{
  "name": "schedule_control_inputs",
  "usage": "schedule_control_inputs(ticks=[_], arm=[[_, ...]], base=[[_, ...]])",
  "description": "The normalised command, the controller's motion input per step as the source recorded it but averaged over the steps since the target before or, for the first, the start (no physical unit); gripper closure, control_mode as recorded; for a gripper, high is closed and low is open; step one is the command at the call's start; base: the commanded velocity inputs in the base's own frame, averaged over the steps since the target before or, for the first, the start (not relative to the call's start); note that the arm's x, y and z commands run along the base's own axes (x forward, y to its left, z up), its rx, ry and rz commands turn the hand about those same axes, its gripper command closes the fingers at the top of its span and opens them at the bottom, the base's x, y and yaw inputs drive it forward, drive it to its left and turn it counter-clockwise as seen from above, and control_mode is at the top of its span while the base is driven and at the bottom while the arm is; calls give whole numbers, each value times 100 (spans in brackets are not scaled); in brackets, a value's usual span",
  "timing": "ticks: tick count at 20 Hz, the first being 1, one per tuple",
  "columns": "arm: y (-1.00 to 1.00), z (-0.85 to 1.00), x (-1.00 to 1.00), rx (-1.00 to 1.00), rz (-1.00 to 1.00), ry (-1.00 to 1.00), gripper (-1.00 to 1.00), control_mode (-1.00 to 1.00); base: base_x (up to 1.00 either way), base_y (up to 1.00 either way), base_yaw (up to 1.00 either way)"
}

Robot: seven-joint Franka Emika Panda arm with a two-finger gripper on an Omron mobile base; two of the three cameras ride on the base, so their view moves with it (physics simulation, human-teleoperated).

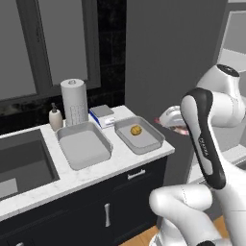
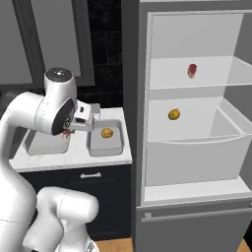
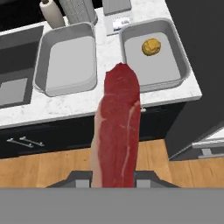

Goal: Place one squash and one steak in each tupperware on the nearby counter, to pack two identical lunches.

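Observation:
My gripper (image 3: 114, 180) is shut on a long red steak (image 3: 116, 131) that hangs in the air in front of the counter (image 3: 109, 94), above the wooden floor. Two grey tupperware trays sit on the counter. The left one (image 3: 70, 61) is empty; the right one (image 3: 148, 72) holds a yellow-orange squash (image 3: 151, 47). In the right base view the gripper (image 2: 74, 127) and steak (image 2: 65, 135) hover near the trays, beside the squash (image 2: 107, 132). The open fridge holds a second squash (image 2: 173, 114) and a second steak (image 2: 192, 70) on its shelves.
A dark sink (image 1: 19, 163) lies left of the trays. A paper towel roll (image 1: 73, 101), a soap bottle (image 1: 55, 117) and a small flat box (image 1: 103, 115) stand behind them. The open fridge (image 2: 197, 147) with a pushed-in drawer stands right of the counter.

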Motion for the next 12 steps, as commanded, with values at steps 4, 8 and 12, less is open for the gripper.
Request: schedule_control_inputs(ticks=[4, 8, 12], arm=[[28, -57, 100, -8, -12, 0, 100, -100], [23, -63, 100, -13, -15, 0, 100, -100], [9, -42, 100, -14, -11, 20, 100, -100]], base=[[0, 0, 0], [0, 0, 0], [0, 0, 0]])
